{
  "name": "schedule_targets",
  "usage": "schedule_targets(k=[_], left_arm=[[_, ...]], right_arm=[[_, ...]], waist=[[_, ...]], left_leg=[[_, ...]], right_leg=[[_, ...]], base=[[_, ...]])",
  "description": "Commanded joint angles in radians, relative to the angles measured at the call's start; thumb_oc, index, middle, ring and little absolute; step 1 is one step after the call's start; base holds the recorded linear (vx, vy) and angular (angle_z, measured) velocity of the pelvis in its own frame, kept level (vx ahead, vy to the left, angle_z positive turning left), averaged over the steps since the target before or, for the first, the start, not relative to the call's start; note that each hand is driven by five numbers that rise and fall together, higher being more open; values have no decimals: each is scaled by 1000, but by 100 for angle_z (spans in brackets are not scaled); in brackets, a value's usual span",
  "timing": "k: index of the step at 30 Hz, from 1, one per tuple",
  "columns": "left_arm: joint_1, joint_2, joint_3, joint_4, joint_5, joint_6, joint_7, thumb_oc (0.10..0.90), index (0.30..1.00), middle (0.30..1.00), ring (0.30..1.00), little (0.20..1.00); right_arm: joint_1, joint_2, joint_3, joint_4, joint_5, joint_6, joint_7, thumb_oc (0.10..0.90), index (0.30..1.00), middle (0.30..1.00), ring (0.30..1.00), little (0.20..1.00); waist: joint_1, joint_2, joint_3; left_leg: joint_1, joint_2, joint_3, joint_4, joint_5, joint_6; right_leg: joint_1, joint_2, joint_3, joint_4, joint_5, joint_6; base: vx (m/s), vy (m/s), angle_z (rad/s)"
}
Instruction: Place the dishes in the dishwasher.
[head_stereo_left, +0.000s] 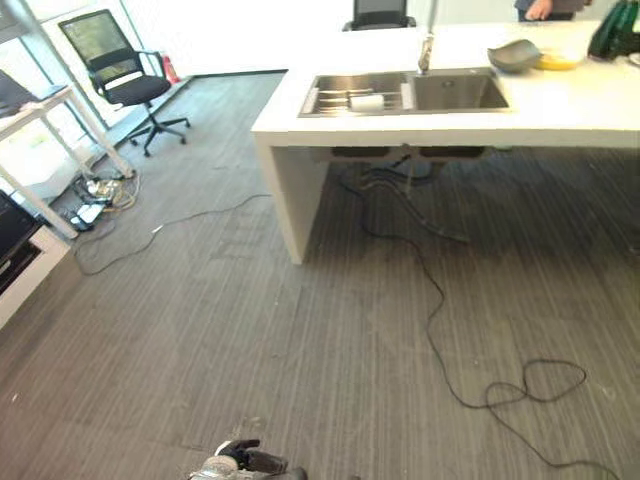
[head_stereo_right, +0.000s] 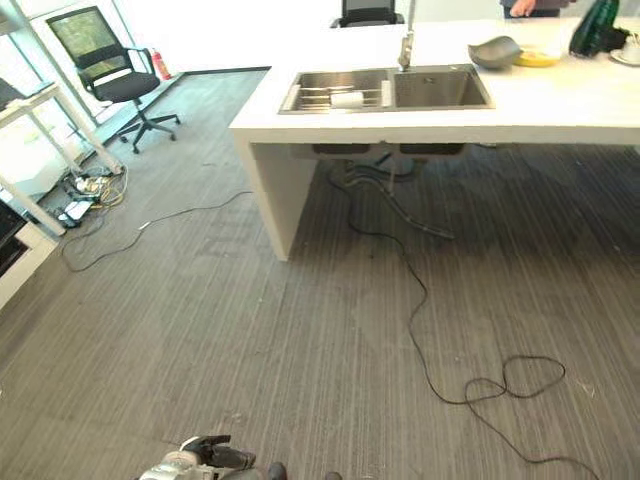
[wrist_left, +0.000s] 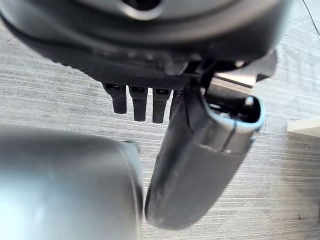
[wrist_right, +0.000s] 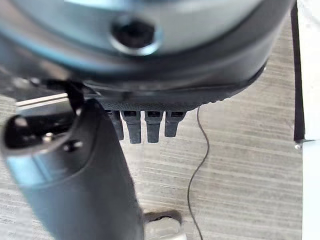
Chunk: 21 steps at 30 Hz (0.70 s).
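While the black swivel office chair (head_stereo_left: 128, 80) stands at far left, the left hand (wrist_left: 190, 165) hangs over the grey carpet, fingers straight and empty. The white counter (head_stereo_left: 580, 105) holds a steel double sink (head_stereo_left: 405, 92), then a grey bowl (head_stereo_left: 513, 56) beside a yellow dish (head_stereo_left: 558, 62). The right hand (wrist_right: 75, 180) hangs relaxed, empty.

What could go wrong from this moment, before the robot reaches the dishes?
1. A black cable loops across the floor between the robot and the white counter; walking over it might snag a foot.
2. The grey bowl sits near a person's hand, so reaching there may risk contact.
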Motion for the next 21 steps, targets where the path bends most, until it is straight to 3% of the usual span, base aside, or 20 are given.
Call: schedule_targets(k=[1, 4, 6, 9, 11, 12, 13, 14, 15, 16, 17, 18, 20, 21], left_arm=[[62, 11, 10, 26, -35, 5, 26, 800, 900, 900, 900, 900], [92, -10, 20, 58, -34, 8, 32, 800, 900, 900, 900, 900], [131, -25, 29, 82, -33, 15, 36, 800, 900, 900, 900, 900], [129, -26, 26, 95, -6, 25, 38, 800, 900, 900, 900, 900], [127, -27, 14, 114, 34, 41, 24, 800, 900, 900, 900, 900], [118, -24, 6, 107, 35, 34, 24, 800, 900, 900, 900, 900], [73, -22, -22, 79, 39, 28, 25, 800, 900, 900, 900, 900], [43, -18, -39, 53, 40, 19, 32, 800, 900, 900, 900, 900], [0, -7, -64, 9, 42, 5, 52, 800, 900, 900, 900, 900], [0, -7, -64, 9, 42, 5, 52, 800, 900, 900, 900, 900], [-52, 41, -72, -124, 17, -44, 105, 800, 900, 900, 900, 900], [-83, 74, -69, -234, -5, -77, 165, 800, 900, 900, 900, 900], [-142, 108, -61, -420, -22, -133, 263, 800, 900, 900, 900, 900], [-172, 129, -41, -556, -29, -182, 345, 800, 900, 900, 900, 900]], right_arm=[[60, -7, 3, 9, -34, 12, -9, 800, 900, 900, 900, 900], [59, 2, 8, 13, -44, 10, -17, 800, 900, 900, 900, 900], [57, 12, 19, 10, -57, 13, -18, 800, 900, 900, 900, 900], [51, 22, 31, 1, -72, 14, -16, 800, 900, 900, 900, 900], [42, 20, 34, -14, -81, 7, -8, 800, 900, 900, 900, 900], [34, 20, 27, -19, -74, 8, -3, 800, 900, 900, 900, 900], [16, 22, 35, -27, -73, 9, 2, 800, 900, 900, 900, 900], [4, 19, 40, -31, -75, 9, 1, 800, 900, 900, 900, 900], [-16, 14, 43, -37, -73, 9, -8, 800, 900, 900, 900, 900], [-16, 14, 43, -37, -73, 9, -8, 800, 900, 900, 900, 900], [-44, -6, 30, -70, -35, -10, -33, 800, 900, 900, 900, 900], [-42, -15, 22, -96, -17, -33, -51, 800, 900, 900, 900, 900], [-34, -4, 25, -141, -1, -52, -87, 800, 900, 900, 900, 900], [-22, 8, 30, -163, 0, -66, -110, 800, 900, 900, 900, 900]], waist=[[23, 8, -36], [62, 20, -46], [86, 34, -79], [86, 38, -106], [80, 34, -137], [76, 28, -149], [69, 31, -166], [58, 18, -166], [52, 24, -157], [52, 24, -157], [32, 35, -121], [16, 44, -92], [-8, 48, -60], [-15, 51, -53]], left_leg=[[-94, -3, 59, -9, -22, 45], [-129, 3, 109, -151, 21, 39], [-123, 23, 106, -154, 76, 24], [-88, 20, 115, -154, 109, 33], [-53, -14, 102, -160, 99, 51], [-35, -32, 97, -166, 87, 56], [-2, -44, 95, -177, 67, 65], [21, -68, 90, -178, 47, 70], [38, -69, 81, -181, 40, 77], [38, -69, 81, -181, 40, 77], [77, -67, 51, -186, 25, 94], [99, -59, 29, -189, 18, 100], [140, -53, -6, -189, -18, 103], [158, -42, -13, -189, -37, 97]], right_leg=[[95, -47, 0, -69, -94, 115], [172, -66, 48, -82, -150, 118], [228, -102, 75, -84, -187, 131], [245, -144, 87, -52, -208, 143], [224, -193, 73, 6, -201, 171], [209, -211, 73, 36, -179, 184], [163, -223, 93, 114, -92, 206], [147, -241, 85, 172, -51, 211], [107, -237, 94, 258, 38, 206], [107, -237, 94, 258, 38, 206], [16, -215, 95, 448, 183, 180], [-35, -195, 88, 539, 213, 171], [-128, -181, 43, 617, 113, 158], [-174, -186, -4, 565, 37, 149]], base=[[351, 104, 4], [388, 133, 12], [469, 224, -48], [368, 237, -104], [391, 260, -50], [477, 322, -20], [455, 272, -21], [385, 244, -11], [182, 96, -23], [191, 146, 43], [192, 119, 64], [285, 125, 87], [246, 18, 77], [254, -35, 92]])
